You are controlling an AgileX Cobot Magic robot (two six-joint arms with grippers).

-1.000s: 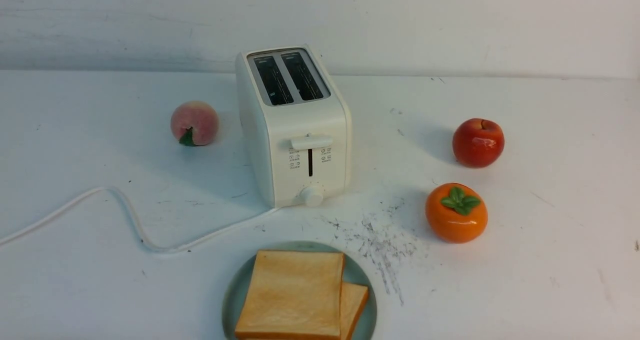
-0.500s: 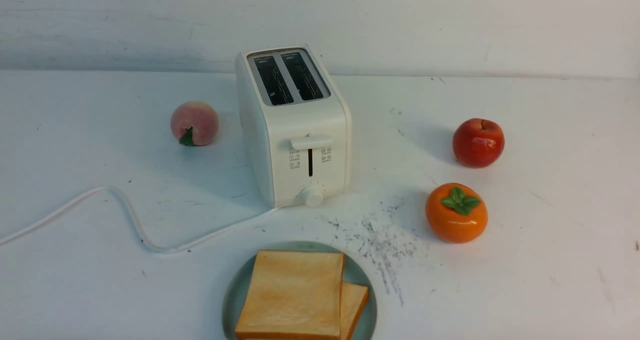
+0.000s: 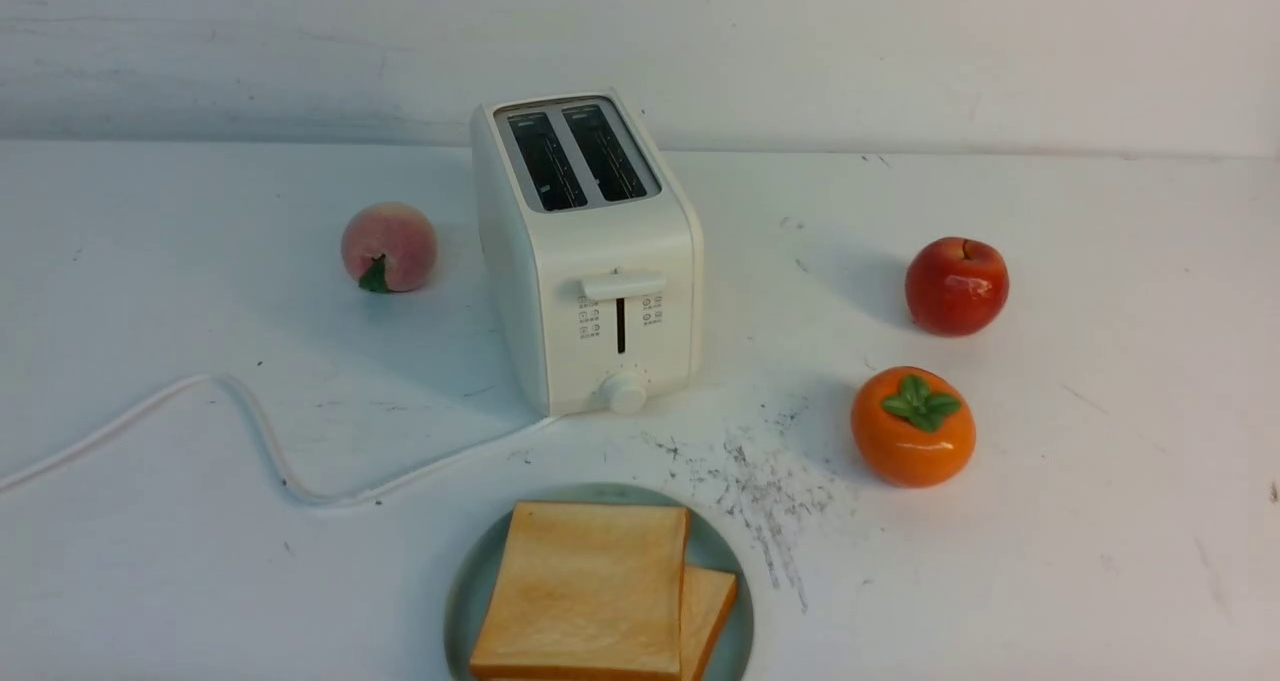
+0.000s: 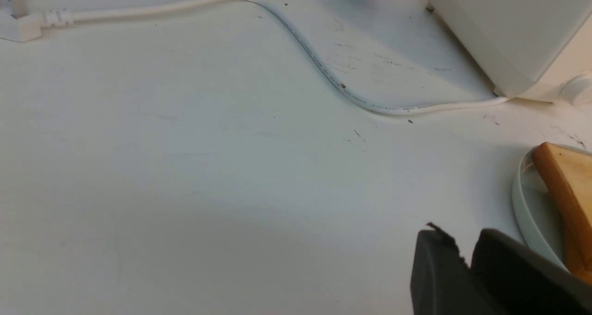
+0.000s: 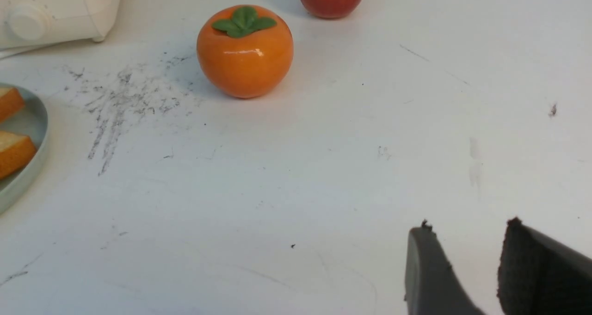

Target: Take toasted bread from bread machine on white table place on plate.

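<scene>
Nearest, in the wrist views, are the 2 grippers. The left gripper [image 4: 455,245] has its fingertips a little apart, with nothing between them; the right gripper [image 5: 467,222] stands with its fingertips wider apart, also holding nothing. Both are away from the bread.

Next comes the plate [image 3: 735,636], at the near edge of the front view and partly cut off by it. On it lie both slices of toasted bread — the upper slice [image 3: 585,586] overlapping the lower slice [image 3: 705,606], which peeks out on the right.

Beyond the plate the toaster [image 3: 620,331] stands on the white table [image 3: 1050,581], its lever [image 3: 623,285] up and its 2 slots [image 3: 577,156] showing no bread. The white cord [image 3: 330,501] runs off to the left. To the right of the toaster sit the persimmon [image 3: 912,446] and, farther back, the red apple [image 3: 957,286]; to its left is the peach [image 3: 390,246]. Behind everything is the pale wall [image 3: 850,51].

The job looks finished: 2 slices out, 2 on the plate, and no transfer left that I can see. Count: 1 plate, 1 toaster, 2 slices, 3 fruits — 1 of each kind.
</scene>
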